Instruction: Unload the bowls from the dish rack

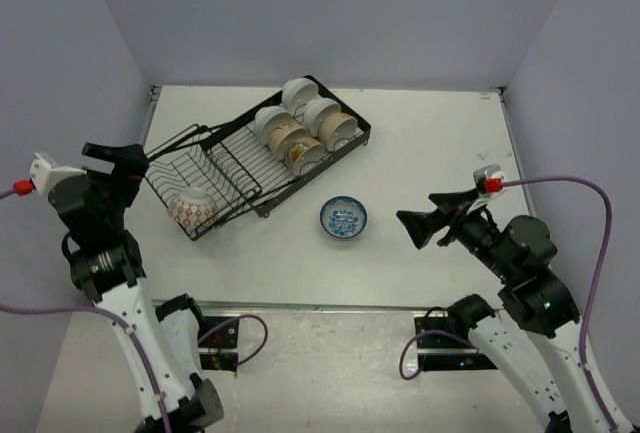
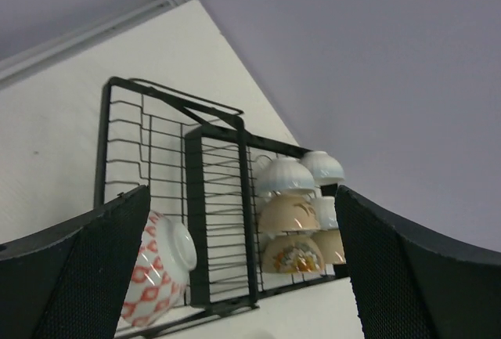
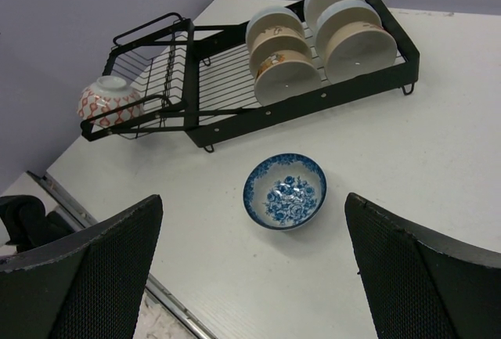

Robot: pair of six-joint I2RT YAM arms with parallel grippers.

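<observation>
The black wire dish rack (image 1: 235, 168) lies diagonally at the table's back left. Several white and beige bowls (image 1: 305, 123) stand on edge in its right section. A red-patterned bowl (image 1: 192, 209) lies in its left section. A blue-and-white bowl (image 1: 343, 218) sits upright on the table in front of the rack. My left gripper (image 1: 122, 159) is open and empty, raised left of the rack. Its wrist view shows the rack (image 2: 215, 198), the red-patterned bowl (image 2: 160, 265) and the stacked bowls (image 2: 288, 214). My right gripper (image 1: 422, 225) is open and empty, raised right of the blue-and-white bowl (image 3: 284, 192).
Grey walls close the table at the back and on both sides. The table's near edge has a metal strip (image 3: 102, 237). In the right wrist view the rack (image 3: 313, 104) lies beyond the blue-and-white bowl, with the red-patterned bowl (image 3: 109, 98) at its left end.
</observation>
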